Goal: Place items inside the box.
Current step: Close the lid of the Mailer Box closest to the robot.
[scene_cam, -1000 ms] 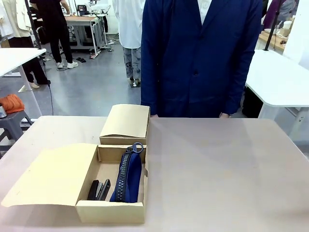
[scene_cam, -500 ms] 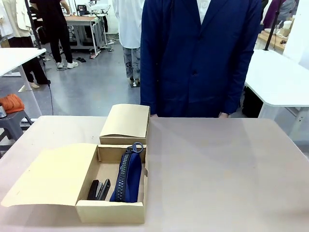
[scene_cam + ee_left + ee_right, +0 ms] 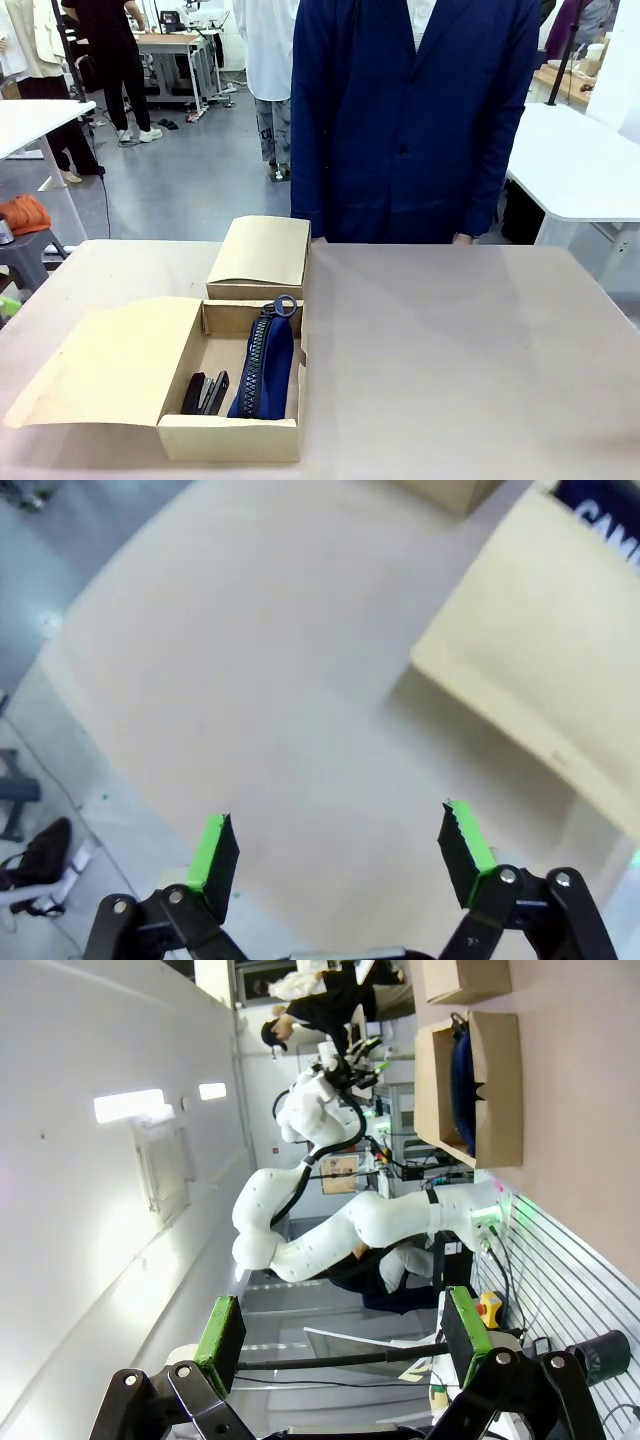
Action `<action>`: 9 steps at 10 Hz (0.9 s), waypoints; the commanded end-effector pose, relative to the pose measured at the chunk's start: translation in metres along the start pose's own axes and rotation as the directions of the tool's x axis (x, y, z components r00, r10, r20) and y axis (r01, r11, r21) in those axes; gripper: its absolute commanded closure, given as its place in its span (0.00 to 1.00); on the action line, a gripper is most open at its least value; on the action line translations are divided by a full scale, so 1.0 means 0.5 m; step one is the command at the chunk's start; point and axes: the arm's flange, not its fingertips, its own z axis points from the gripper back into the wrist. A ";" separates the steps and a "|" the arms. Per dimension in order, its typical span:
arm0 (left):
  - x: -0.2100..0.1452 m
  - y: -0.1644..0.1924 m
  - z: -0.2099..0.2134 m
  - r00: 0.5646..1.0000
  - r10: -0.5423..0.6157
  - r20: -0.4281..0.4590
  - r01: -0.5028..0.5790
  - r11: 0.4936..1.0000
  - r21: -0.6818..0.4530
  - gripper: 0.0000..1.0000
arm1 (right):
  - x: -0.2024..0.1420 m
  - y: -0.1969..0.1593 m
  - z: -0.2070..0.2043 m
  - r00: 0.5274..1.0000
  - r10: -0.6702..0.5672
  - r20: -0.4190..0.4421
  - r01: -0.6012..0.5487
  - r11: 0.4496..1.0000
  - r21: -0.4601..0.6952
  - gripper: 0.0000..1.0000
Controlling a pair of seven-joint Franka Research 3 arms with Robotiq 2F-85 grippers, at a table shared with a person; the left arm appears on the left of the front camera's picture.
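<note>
One person [image 3: 415,110] in a dark blue jacket stands at the far edge of one beige table [image 3: 470,340]. Two cardboard boxes on the table's left half: the open box [image 3: 228,435] nearest the robot, flap folded out to its left, and a closed box [image 3: 260,258] just behind it, touching or nearly so. Inside the open box, one navy pencil case [image 3: 266,365] lies lengthwise along the right wall, zip pull at the far end. Beside it at the near left sit black staplers [image 3: 204,392], looks like two, hard to separate. Two grippers: left gripper [image 3: 340,845] with fingers spread wide over bare table beside the box flap, holding nothing; right gripper [image 3: 342,1335] also spread wide, empty, well away from the boxes.
</note>
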 end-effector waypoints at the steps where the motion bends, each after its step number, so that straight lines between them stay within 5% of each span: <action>1: -0.058 -0.020 -0.044 0.999 -0.030 0.011 0.030 0.998 -0.055 0.00 | 0.001 0.013 0.001 1.000 -0.012 0.003 0.012 1.000 0.015 0.00; 9: -0.026 -0.114 -0.167 0.979 -0.054 0.196 0.108 0.955 -0.276 0.00 | 0.001 0.013 0.001 1.000 -0.012 0.003 0.012 1.000 0.015 0.00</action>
